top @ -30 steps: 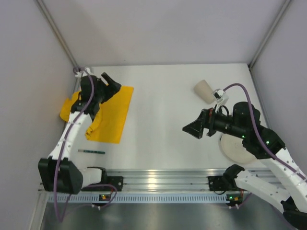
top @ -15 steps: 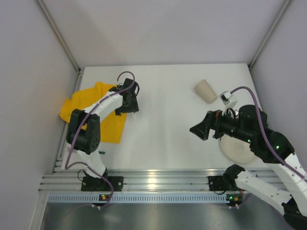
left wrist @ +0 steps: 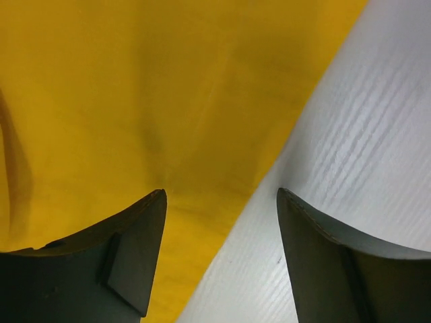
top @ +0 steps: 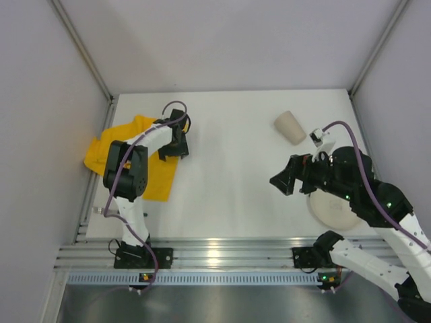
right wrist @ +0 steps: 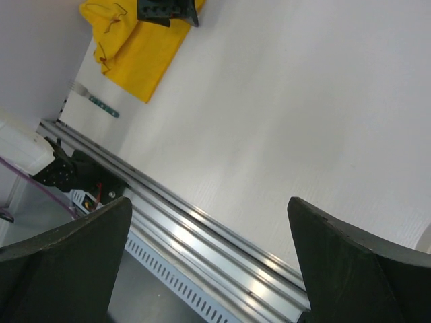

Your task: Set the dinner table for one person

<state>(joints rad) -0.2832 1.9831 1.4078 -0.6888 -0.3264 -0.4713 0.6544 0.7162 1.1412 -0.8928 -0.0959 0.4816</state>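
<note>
The white dinner table [top: 229,134] holds a crumpled yellow cloth mat [top: 108,148] at the far left. My left gripper [top: 172,149] is low over the mat's right edge. In the left wrist view it [left wrist: 221,195] is open, with one finger over the mat [left wrist: 135,101] and the other over bare table [left wrist: 377,148]. My right gripper [top: 281,182] is open and empty above the table's right half. It [right wrist: 209,202] looks down at the table [right wrist: 283,87] and the near rail. A beige cup [top: 290,127] lies on its side at the back right. A white plate [top: 331,208] is partly under my right arm.
A fork with a teal handle [right wrist: 94,101] lies near the table's front left edge, below the mat [right wrist: 135,47]; my left arm hides most of it in the top view. A metal rail [top: 215,252] runs along the near edge. Grey walls close in the left, back and right.
My left gripper has come down to the mat's right edge. The mat has kept its shape. My right gripper has drawn back a little to the right.
</note>
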